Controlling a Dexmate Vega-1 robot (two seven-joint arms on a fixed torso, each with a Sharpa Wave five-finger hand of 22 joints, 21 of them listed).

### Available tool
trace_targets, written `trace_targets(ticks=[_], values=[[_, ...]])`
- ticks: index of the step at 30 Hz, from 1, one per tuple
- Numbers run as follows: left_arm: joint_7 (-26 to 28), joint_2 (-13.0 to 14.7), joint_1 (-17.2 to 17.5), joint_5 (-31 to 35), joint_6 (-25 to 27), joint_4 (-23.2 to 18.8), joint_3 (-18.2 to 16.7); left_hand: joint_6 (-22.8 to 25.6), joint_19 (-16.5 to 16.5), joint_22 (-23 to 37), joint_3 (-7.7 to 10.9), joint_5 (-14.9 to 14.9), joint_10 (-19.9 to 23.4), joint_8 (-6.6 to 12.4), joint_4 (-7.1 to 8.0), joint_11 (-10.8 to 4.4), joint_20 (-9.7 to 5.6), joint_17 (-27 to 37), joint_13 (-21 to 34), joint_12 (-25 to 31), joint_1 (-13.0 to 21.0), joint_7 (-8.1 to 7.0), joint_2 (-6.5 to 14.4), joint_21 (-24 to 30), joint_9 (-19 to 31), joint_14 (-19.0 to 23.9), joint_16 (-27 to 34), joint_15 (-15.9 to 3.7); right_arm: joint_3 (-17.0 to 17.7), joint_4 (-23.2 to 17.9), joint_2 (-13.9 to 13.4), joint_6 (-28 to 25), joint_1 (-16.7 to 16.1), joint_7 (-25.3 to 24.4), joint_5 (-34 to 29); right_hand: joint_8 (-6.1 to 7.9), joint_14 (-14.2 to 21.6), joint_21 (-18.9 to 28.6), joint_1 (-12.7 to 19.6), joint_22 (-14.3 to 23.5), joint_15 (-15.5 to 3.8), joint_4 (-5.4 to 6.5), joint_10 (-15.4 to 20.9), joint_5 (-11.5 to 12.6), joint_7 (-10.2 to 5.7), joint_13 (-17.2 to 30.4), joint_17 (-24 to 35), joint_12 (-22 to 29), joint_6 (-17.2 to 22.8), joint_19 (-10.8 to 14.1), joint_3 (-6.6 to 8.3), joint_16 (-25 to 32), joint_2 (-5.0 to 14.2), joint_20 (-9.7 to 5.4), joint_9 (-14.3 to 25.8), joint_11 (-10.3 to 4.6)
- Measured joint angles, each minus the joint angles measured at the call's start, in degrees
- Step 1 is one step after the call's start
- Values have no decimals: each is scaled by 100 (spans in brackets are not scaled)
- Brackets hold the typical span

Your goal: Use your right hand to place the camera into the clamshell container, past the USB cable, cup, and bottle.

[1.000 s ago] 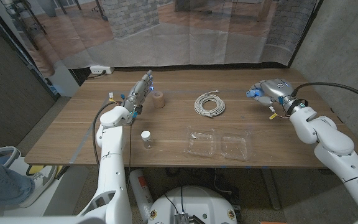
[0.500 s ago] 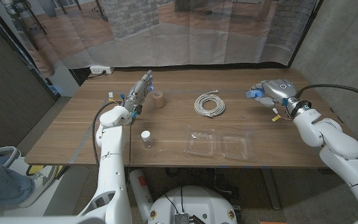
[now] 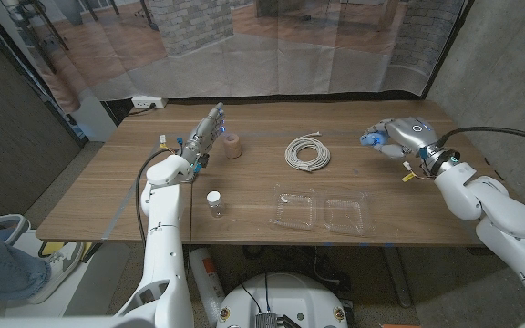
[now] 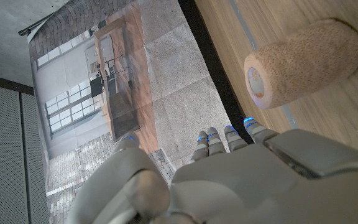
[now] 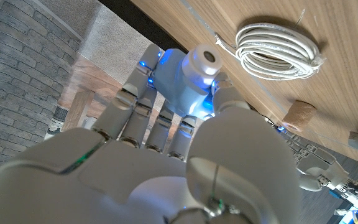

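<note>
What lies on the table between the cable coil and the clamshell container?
Nothing: in the head view, bare wood separates the cable coil from the clamshell container.

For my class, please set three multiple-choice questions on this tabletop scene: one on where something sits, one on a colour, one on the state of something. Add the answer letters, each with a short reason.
1. Where does the coiled USB cable lie?
A. inside the clamshell container
B. on the table between the cup and the right hand
C. under the left hand

2. What colour is the camera in the right hand?
A. red
B. black
C. blue and white

3. What state is the clamshell container in?
A. open and empty
B. closed
C. open with the bottle inside

Answers:
1 B: in the head view the cable lies right of the cup and left of the right hand.
2 C: the right wrist view shows a blue body with a white round part.
3 A: both clear halves lie spread apart with nothing in them; the bottle stands beside it.
</note>
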Motion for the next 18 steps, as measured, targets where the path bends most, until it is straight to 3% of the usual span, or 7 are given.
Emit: trace_targets(ticks=[18], values=[[23, 1, 5, 19, 27, -39, 0, 0, 0, 0, 0, 0, 0, 0, 0, 0, 0, 0, 0, 0, 0, 0, 0, 0, 0, 0, 0, 0, 194, -138, 83, 413, -228, -149, 18, -29, 1, 46, 8, 0, -2, 0, 31, -7, 1, 27, 26, 0, 1, -20, 0, 0, -8, -19, 0, 29]])
